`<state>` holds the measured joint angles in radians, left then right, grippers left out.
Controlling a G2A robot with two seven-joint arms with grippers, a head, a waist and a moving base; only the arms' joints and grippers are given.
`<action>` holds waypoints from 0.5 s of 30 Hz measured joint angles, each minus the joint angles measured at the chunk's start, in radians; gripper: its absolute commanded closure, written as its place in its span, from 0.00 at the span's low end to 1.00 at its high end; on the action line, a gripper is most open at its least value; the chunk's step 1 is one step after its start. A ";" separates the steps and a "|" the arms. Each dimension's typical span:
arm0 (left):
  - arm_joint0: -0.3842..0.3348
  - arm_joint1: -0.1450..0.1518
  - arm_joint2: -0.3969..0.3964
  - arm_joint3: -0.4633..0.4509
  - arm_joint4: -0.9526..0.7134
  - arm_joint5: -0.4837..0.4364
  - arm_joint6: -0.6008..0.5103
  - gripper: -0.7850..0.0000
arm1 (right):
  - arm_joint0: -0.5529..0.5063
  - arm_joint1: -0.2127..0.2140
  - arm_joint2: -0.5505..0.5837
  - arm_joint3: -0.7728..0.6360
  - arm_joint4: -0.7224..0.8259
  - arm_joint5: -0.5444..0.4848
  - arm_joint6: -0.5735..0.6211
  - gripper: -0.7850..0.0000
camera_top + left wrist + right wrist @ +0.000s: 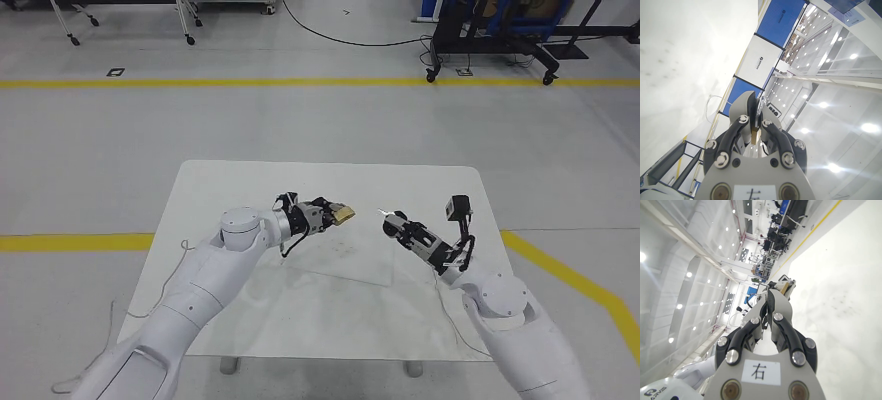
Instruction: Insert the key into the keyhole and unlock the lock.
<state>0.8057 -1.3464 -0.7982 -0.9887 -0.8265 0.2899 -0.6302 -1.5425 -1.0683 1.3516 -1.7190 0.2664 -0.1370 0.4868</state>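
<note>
Left claw (331,213) is clamped on the lock (344,214), brass end facing the right claw (393,221). That one pinches the key (384,212), pointing straight back at it. Keyhole's too tiny to make out.

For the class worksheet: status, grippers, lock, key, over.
Left gripper shut on lock. Right gripper shut on key. Key and lock apart, midair. Nothing between them.
</note>
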 measured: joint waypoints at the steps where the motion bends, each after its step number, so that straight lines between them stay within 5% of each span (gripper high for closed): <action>1: -0.006 -0.008 0.009 0.014 -0.007 -0.011 0.005 1.00 | -0.007 0.000 -0.001 -0.012 -0.001 0.019 -0.007 1.00; 8: -0.038 -0.052 0.053 0.106 -0.034 -0.043 -0.001 1.00 | -0.052 -0.006 -0.018 -0.069 -0.009 0.096 -0.071 1.00; 15: -0.043 -0.055 0.050 0.120 -0.049 -0.032 -0.020 1.00 | -0.056 -0.007 -0.018 -0.073 -0.008 0.096 -0.075 1.00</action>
<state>0.7631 -1.4012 -0.7479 -0.8687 -0.8753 0.2579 -0.6501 -1.5981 -1.0749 1.3331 -1.7919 0.2589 -0.0408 0.4115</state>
